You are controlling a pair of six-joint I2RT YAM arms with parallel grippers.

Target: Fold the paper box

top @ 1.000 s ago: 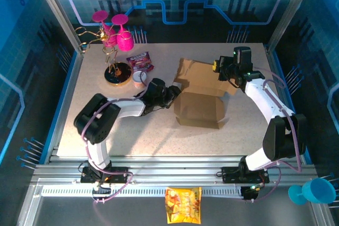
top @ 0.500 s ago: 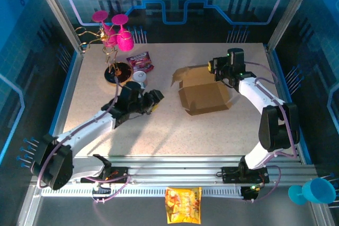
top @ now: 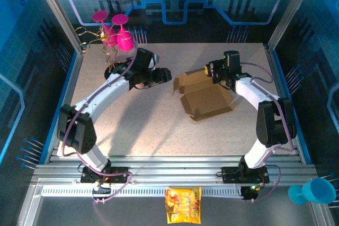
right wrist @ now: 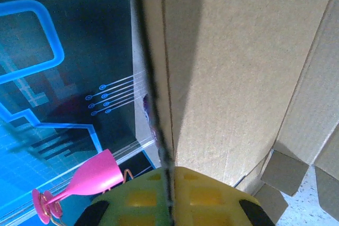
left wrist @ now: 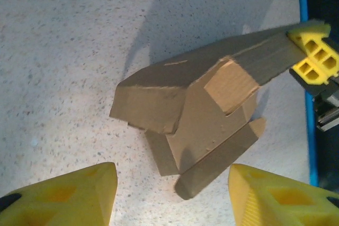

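We are listing: right gripper (top: 212, 69) clamping the paper box (top: 207, 99) by its raised back flap edge; left gripper (top: 164, 74) hanging wide open, holding nothing, open table (top: 148, 125) just left of the box.

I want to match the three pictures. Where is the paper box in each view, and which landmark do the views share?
Top external: the paper box lies right of centre on the table.
Left wrist: in the middle of the picture.
Right wrist: very close, across the right part.
Shared landmark: the yellow right hand, shut on the box's raised flap.
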